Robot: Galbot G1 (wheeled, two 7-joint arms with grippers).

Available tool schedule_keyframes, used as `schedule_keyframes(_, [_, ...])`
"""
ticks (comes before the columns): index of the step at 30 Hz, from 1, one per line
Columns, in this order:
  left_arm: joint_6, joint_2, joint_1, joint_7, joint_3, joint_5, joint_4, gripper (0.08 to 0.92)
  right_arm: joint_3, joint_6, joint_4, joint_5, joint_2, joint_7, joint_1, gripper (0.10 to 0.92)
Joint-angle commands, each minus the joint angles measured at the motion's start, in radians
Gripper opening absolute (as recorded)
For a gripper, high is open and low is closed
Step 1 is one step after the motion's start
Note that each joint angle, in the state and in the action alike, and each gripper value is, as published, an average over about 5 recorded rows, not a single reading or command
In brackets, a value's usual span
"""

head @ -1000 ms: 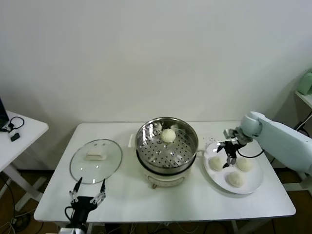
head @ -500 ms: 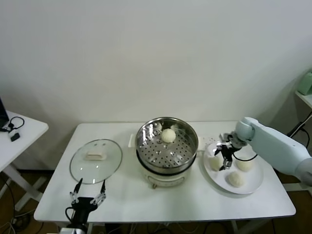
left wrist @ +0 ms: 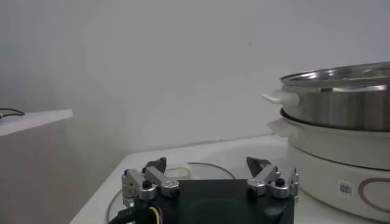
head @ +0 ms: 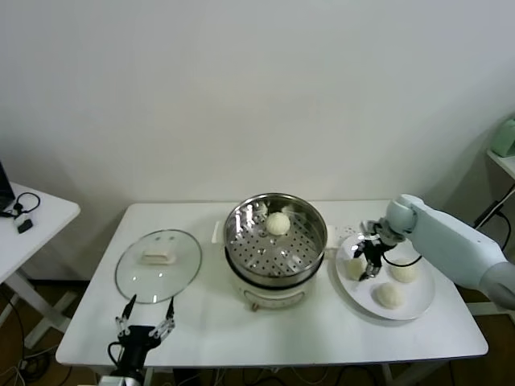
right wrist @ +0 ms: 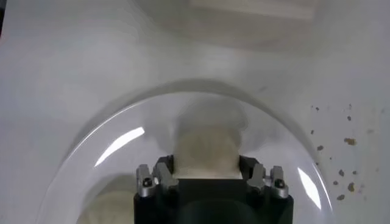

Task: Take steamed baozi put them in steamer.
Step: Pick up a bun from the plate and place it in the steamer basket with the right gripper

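cream-white buns are split between two places: one already lies in the steamer (head: 275, 241), toward its far side, and three are on the white plate (head: 414, 304) just to its right. the right gripper (head: 366, 261) is down on the plate over the bun nearest the steamer (right wrist: 207, 151), and in the right wrist view that bun sits between the two open fingers (right wrist: 163, 176); the claw is just starting to draw in and does not yet have hold of it. taking the nearest bun first looks sensible, since it gives the shortest carry over the steel rim. the other two buns (head: 390, 295) lie apart from the gripper on the plate's outer half, untouched.

the glass lid (head: 158, 266) lies flat on the table (head: 201, 334) to the left, leaving the steamer's top free for dropping buns in. the left gripper (head: 145, 326) waits low at the table's near edge, beside the lid, fingers spread and holding nothing.

closing on the bun, then lifting, comes next, i judge; the soft dough may dent or slip if raised too fast.
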Motion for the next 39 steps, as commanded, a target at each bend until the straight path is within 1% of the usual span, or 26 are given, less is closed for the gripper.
schedule_keyframes(1, [0.0,0.003,0.005,0.0,-0.001,0.0,-0.006,0.823,-0.024,-0.009,0.017,0.054,-0.017,0.001,0.049,0.671])
schedule_keyframes(6, [0.003,0.004,0.006,0.003,-0.001,-0.001,-0.013,0.823,-0.121,-0.035,0.063,0.178,-0.064,0.001,0.203,0.67])
schedule_keyframes(13, [0.001,0.009,0.007,0.003,0.007,-0.001,-0.011,0.823,-0.361,-0.073,0.106,0.461,-0.096,0.001,0.515,0.673])
schedule_keyframes(19, [0.004,0.018,0.005,0.004,0.018,0.007,-0.017,0.823,-0.525,-0.123,0.174,0.654,-0.06,0.007,0.716,0.678])
schedule_keyframes(25, [0.004,0.03,0.006,0.004,0.025,0.014,-0.027,0.823,-0.596,-0.186,0.248,0.833,0.027,0.036,0.78,0.676])
schedule_keyframes(32, [0.001,0.036,0.011,0.004,0.025,0.02,-0.041,0.823,-0.594,-0.218,0.276,0.865,0.167,0.069,0.73,0.671])
schedule_keyframes(39, [0.0,0.029,0.027,0.002,0.021,0.021,-0.054,0.823,-0.555,-0.236,0.251,0.835,0.31,0.101,0.603,0.67])
